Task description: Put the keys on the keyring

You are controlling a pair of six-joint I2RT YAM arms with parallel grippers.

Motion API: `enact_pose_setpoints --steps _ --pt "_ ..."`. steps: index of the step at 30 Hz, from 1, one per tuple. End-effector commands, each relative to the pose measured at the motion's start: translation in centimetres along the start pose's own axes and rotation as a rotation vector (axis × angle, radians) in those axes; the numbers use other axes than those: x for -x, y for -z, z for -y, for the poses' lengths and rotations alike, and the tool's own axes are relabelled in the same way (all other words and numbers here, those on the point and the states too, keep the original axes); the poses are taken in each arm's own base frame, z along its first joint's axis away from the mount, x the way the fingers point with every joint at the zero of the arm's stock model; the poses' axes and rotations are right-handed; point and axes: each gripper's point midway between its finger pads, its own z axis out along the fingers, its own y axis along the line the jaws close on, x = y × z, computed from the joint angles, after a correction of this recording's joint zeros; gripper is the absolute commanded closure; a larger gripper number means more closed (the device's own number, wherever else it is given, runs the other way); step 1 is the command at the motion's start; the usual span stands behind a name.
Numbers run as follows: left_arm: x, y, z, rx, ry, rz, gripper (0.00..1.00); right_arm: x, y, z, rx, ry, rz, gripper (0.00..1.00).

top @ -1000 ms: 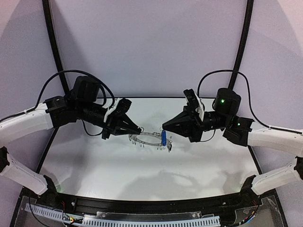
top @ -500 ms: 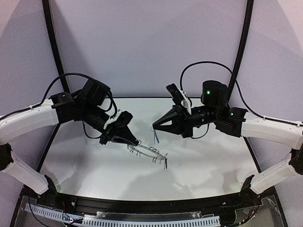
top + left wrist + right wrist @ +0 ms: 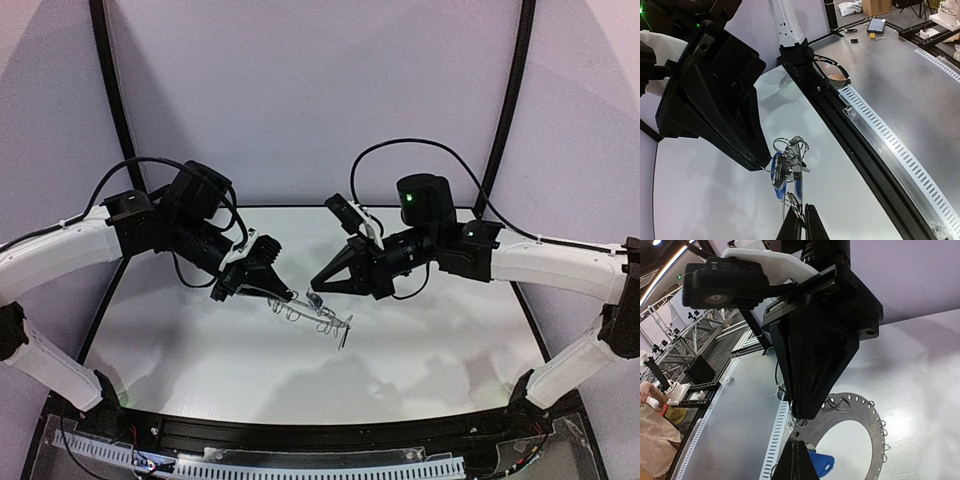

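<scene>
Swung down and leftward, my right jaws, pinched shut on the blue-tagged key, now meet the keyring instead of hanging apart from it. My left jaws clamp its left rim; the ring slants down-right from there, its free end dipping toward the tabletop.

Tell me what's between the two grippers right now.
The keyring, clamped by the left gripper, and the blue-tagged key at the tip of the right gripper. The left wrist view shows it best.
</scene>
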Motion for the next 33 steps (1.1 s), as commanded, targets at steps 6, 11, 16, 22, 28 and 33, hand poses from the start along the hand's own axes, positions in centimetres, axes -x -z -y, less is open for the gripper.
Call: enact_pose_setpoints --steps 6,11,16,22,28,33 --pt "1.2 0.8 -1.4 0.061 -0.084 -0.019 0.99 1.4 -1.1 0.5 -0.007 -0.09 0.005 1.0" --pt "1.3 1.0 -1.6 0.069 -0.101 -0.025 0.99 1.1 -1.4 1.2 -0.048 -0.115 -0.01 1.0" --pt "1.4 1.0 -1.1 0.054 -0.107 -0.021 0.99 1.0 -1.3 1.2 -0.059 -0.082 -0.005 1.0" --pt "2.3 1.0 0.3 0.002 -0.107 0.066 0.99 2.3 -0.4 -1.2 -0.018 0.099 0.083 1.0" --pt "3.4 1.0 0.7 0.008 -0.037 0.161 0.99 1.4 0.2 -3.5 -0.049 0.344 0.09 1.0" --pt "4.1 0.9 1.1 -0.012 0.017 0.248 0.99 1.7 0.5 -3.8 -0.076 0.429 0.112 1.0"
